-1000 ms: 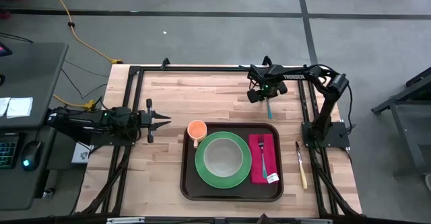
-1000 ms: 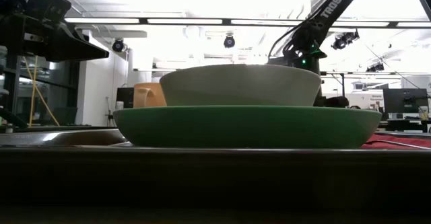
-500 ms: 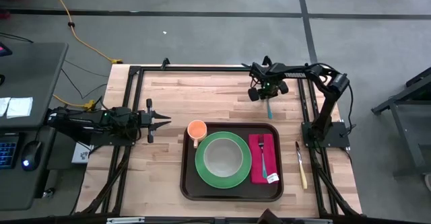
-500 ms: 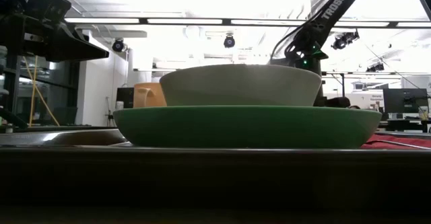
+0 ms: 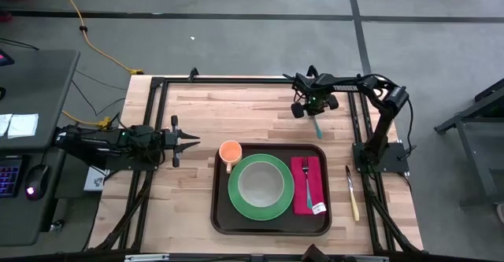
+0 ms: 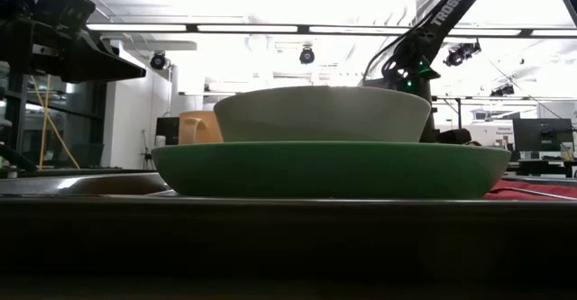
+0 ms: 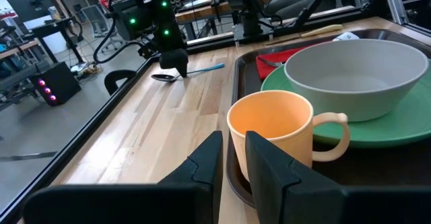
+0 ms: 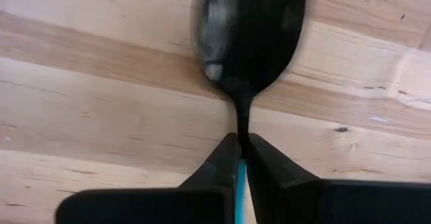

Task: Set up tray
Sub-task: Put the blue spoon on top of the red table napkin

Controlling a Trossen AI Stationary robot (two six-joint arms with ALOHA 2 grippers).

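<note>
Right pincer (image 5: 316, 114) now clamped on spoon (image 5: 317, 125), tray (image 5: 272, 227) nearby

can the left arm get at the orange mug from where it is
Probably yes. The left gripper points straight at the orange mug, which stands in the tray's near corner, with only bare wood between them. The right gripper is away, shut on the spoon.

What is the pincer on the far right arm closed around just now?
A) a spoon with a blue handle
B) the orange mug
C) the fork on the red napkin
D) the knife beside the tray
A: the right pincer is shut on the neck of the spoon, which lies on the wooden table beyond the tray, its blue handle showing between the fingers.
</note>
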